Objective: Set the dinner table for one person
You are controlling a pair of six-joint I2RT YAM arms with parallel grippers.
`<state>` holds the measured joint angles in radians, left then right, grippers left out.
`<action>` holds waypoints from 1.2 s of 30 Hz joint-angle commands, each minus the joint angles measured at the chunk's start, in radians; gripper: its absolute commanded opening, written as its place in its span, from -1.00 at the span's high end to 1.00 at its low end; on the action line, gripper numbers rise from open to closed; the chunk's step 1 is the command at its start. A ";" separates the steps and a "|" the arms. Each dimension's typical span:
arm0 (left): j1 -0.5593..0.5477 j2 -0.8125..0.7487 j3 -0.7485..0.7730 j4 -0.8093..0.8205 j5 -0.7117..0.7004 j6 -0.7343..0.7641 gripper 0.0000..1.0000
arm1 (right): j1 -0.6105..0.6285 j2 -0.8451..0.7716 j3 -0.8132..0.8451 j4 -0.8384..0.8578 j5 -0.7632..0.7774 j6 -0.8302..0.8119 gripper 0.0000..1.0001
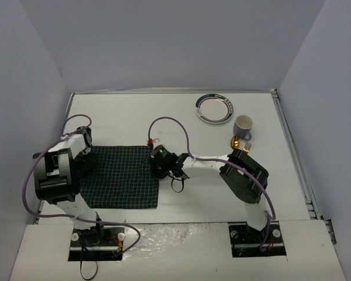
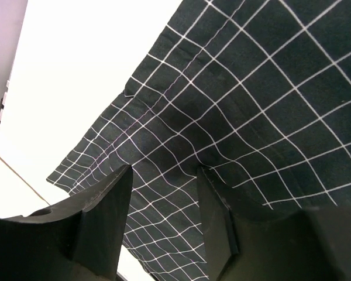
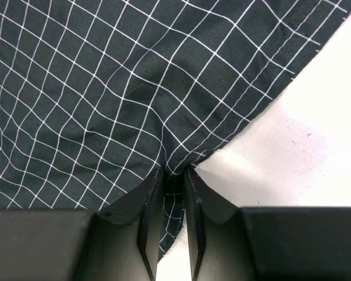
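A dark green checked cloth [image 1: 120, 175] lies spread on the white dinner table [image 1: 128, 117], in front of the left arm. My left gripper [image 1: 85, 157] hovers over the cloth's left side. In the left wrist view the left gripper [image 2: 164, 170] has its jaws apart, with flat cloth [image 2: 251, 99] showing between them. My right gripper [image 1: 159, 165] is at the cloth's right edge. In the right wrist view the right gripper [image 3: 174, 171] is shut on a pinched fold of the cloth [image 3: 105, 99] near its hem, and the fabric puckers upward from the fingertips.
At the back right of the table stand a white plate with a dark rim [image 1: 214, 109] and a lavender cup [image 1: 243, 124]. A gold object [image 1: 236, 142] and gold cutlery [image 1: 247, 142] lie just behind the right arm's elbow. Grey walls enclose the table.
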<state>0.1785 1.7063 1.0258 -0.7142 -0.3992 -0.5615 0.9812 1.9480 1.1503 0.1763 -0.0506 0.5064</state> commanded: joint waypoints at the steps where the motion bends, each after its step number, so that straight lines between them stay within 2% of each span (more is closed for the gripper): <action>1: 0.036 -0.024 0.016 -0.005 -0.001 -0.003 0.06 | 0.010 -0.003 -0.005 -0.062 0.024 0.000 0.60; 5: 0.037 -0.075 0.017 -0.012 0.008 -0.006 -0.04 | 0.010 -0.041 0.018 -0.081 0.053 -0.036 0.52; 8: 0.041 -0.119 0.020 -0.018 0.030 -0.008 -0.13 | 0.007 -0.074 0.049 -0.109 0.087 -0.070 0.38; 14: 0.049 -0.208 0.055 -0.022 0.064 0.030 -0.48 | -0.010 -0.116 0.103 -0.140 0.100 -0.106 0.16; 16: 0.049 -0.242 0.054 0.011 0.114 0.049 -0.53 | -0.022 -0.121 0.125 -0.143 0.097 -0.124 0.13; 21: 0.049 -0.271 0.017 0.135 0.225 0.081 -0.49 | -0.063 -0.089 0.195 -0.141 0.017 -0.170 0.17; 28: 0.083 -0.120 0.066 0.168 0.294 0.059 -0.33 | -0.135 0.006 0.279 -0.133 -0.078 -0.220 0.24; 36: 0.136 -0.037 0.054 0.181 0.321 0.003 -0.20 | -0.200 0.123 0.334 -0.087 -0.169 -0.284 0.34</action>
<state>0.2914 1.6792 1.0496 -0.5639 -0.0942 -0.5216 0.8015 2.0361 1.4354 0.0472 -0.1463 0.2751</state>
